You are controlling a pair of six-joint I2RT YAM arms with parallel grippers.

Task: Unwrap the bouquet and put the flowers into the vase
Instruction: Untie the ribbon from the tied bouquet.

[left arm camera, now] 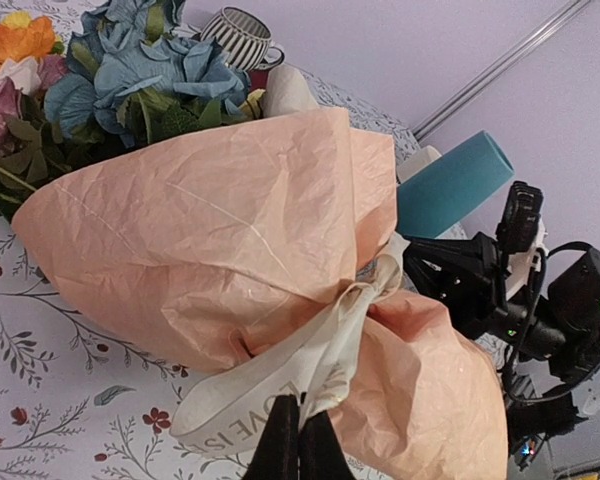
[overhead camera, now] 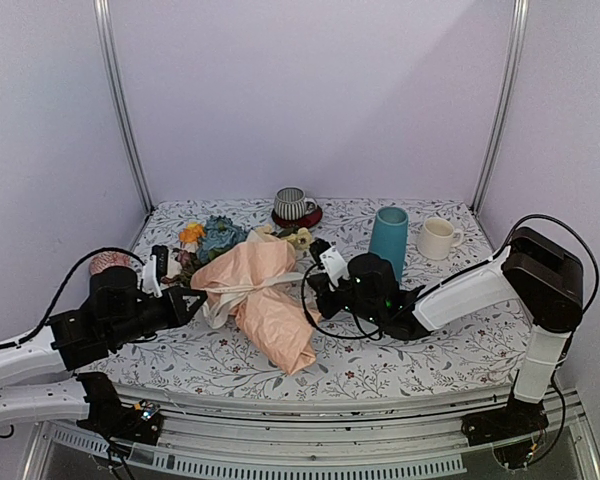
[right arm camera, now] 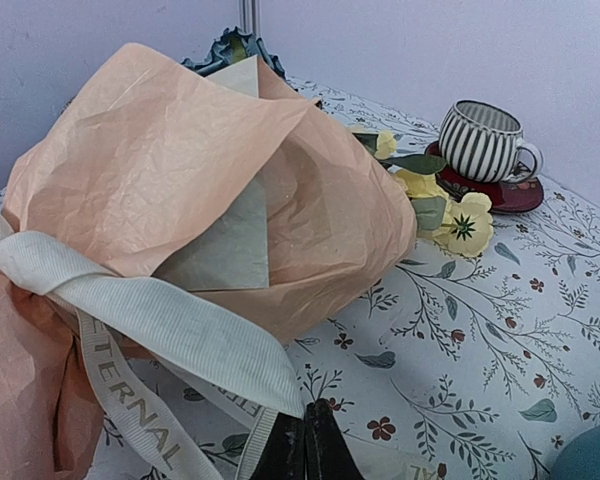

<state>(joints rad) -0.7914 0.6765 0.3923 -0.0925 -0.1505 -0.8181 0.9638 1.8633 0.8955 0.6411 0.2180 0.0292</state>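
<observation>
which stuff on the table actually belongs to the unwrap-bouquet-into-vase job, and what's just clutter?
Job:
- bouquet, ribbon still tied
- flowers
- teal vase
- left gripper and right gripper, each shut on a ribbon tail

Lying about:
- striped cup on red saucer
- cream mug

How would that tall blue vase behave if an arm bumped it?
The vase stands tall and narrow, so a knock near its rim would probably tip it rather than slide it. Its round, smooth sides suggest it would roll once down. Nothing sticks out of it, so it is likely empty and fairly light.
</observation>
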